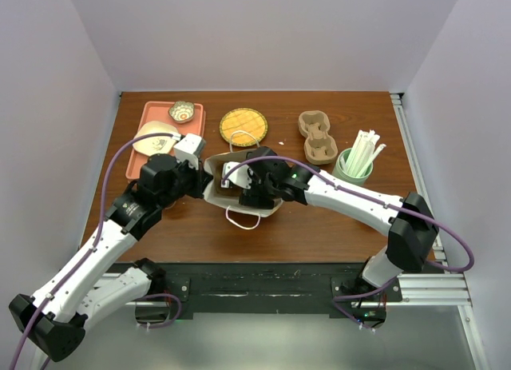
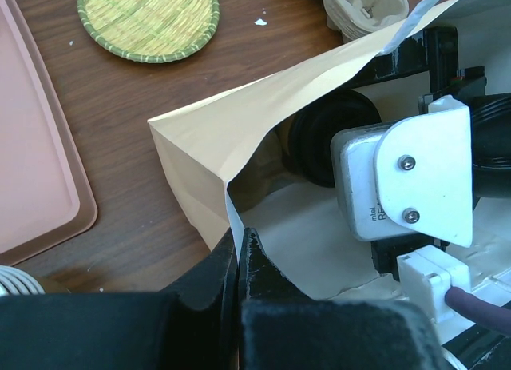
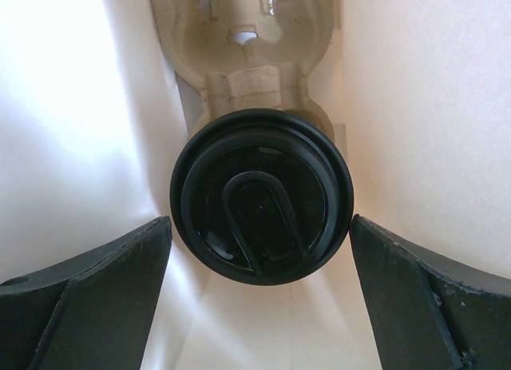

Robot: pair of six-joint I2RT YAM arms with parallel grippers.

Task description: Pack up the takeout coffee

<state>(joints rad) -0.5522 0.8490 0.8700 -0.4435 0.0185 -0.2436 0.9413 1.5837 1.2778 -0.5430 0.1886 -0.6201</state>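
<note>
Takeout coffee (image 3: 262, 196): glossy round black plastic lid against rough moulded pulp carrier (image 3: 239, 50), clear only from right wrist. Right hand (image 3: 259, 234) released, flanking lid. Left hand (image 2: 239, 240) clenched on smooth tan paper bag (image 2: 239, 130) rim.

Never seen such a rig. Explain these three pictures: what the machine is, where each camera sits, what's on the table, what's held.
Two robot arms are bolted at a table's near edge. The overhead picture shows both, left arm and right arm; the other two come from cameras on their wrists. On the table lie a paper bag, a pink tray, a woven mat, cardboard cup carriers and a cup of straws. The left arm's jaws are shut on the bag's rim, holding it open. The right arm reaches inside; its jaws stand open either side of the lidded coffee cup, gripping nothing.
</note>
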